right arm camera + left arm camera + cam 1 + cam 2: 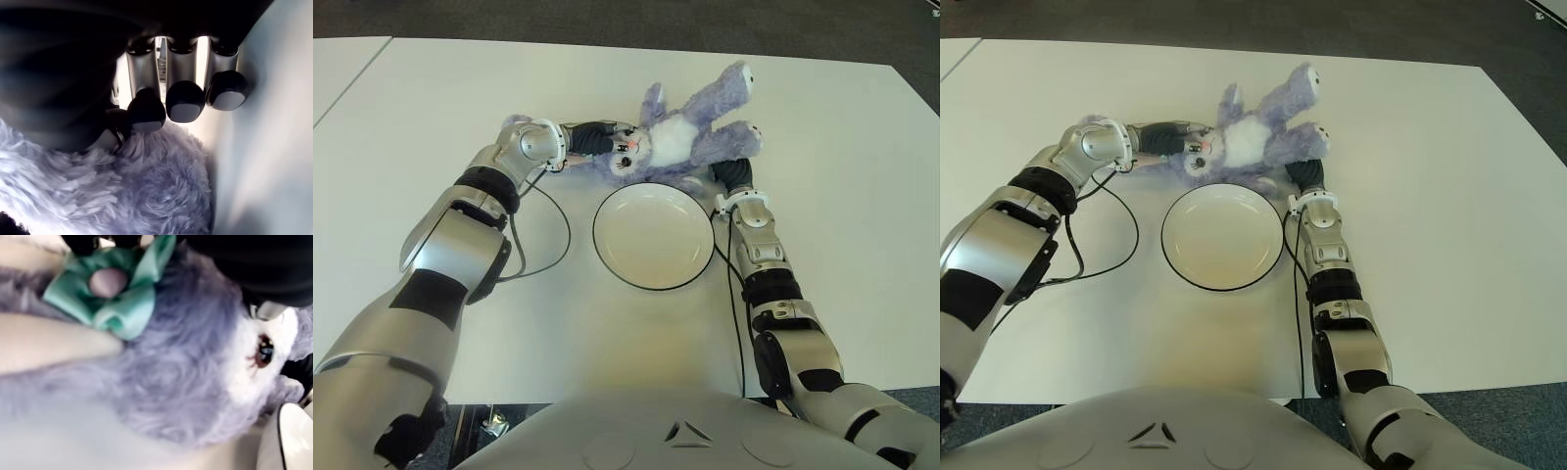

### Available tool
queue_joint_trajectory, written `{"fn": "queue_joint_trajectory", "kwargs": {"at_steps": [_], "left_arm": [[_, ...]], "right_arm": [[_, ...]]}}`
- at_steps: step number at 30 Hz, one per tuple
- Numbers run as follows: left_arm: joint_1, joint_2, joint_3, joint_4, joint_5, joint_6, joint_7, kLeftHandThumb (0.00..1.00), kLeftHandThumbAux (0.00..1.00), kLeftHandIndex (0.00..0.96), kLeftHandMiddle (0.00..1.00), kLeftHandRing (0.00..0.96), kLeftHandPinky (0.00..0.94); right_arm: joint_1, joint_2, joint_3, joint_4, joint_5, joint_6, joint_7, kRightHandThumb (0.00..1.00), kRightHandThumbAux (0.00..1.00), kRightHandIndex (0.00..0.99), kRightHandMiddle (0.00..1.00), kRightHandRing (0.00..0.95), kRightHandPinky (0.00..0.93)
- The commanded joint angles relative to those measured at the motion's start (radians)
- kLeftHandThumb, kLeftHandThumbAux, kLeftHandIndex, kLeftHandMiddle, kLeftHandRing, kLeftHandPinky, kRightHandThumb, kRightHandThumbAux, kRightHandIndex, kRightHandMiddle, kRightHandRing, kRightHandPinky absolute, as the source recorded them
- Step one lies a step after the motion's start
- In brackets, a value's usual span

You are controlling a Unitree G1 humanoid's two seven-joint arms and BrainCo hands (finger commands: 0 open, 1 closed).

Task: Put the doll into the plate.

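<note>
- Lying on the white table (822, 147) just beyond the plate (653, 237), the doll (690, 132), a purple plush rabbit, has its head toward the robot's left and its legs toward the far right; no part of it is inside the plate yet.
- Risk, as a judgement: the soft, limp body may sag or slide out between the two hands during a lift, since plush gives little firm purchase; a trailing leg could also catch the plate's rim and push the plate across the table.
- Left hand (597, 139): reaches in from the left with the forearm low over the table, fingers against the doll's head; its wrist view shows dark fingers pressed into the fur beside the green bow (115, 293), but it is still open, not gripping the head.
- Right hand (732, 174): extends straight forward beside the plate's right edge, under the doll's lower body; its fingertips (185, 103) curl onto the fur, closing on the doll.
</note>
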Motion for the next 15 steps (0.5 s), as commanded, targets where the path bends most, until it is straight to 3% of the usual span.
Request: {"fn": "queue_joint_trajectory", "kwargs": {"at_steps": [1, 8, 15], "left_arm": [[0.091, -0.062, -0.013, 0.032, 0.024, 0.032, 0.006, 0.564, 0.224, 0.000, 0.000, 0.000, 0.000], [0.106, -0.068, 0.018, 0.028, 0.002, 0.035, 0.064, 0.515, 0.267, 0.000, 0.000, 0.000, 0.000], [0.131, -0.078, 0.064, 0.018, -0.040, 0.016, 0.081, 0.298, 0.290, 0.000, 0.000, 0.000, 0.000]], "right_arm": [[0.032, 0.024, 0.024, 0.034, -0.012, 0.035, 0.022, 0.714, 0.713, 0.440, 0.897, 0.888, 0.891], [0.027, 0.023, 0.023, 0.042, -0.015, 0.033, 0.016, 0.714, 0.713, 0.440, 0.897, 0.885, 0.888], [0.026, 0.024, 0.023, 0.043, -0.016, 0.035, 0.012, 0.715, 0.714, 0.440, 0.904, 0.893, 0.897]]}}
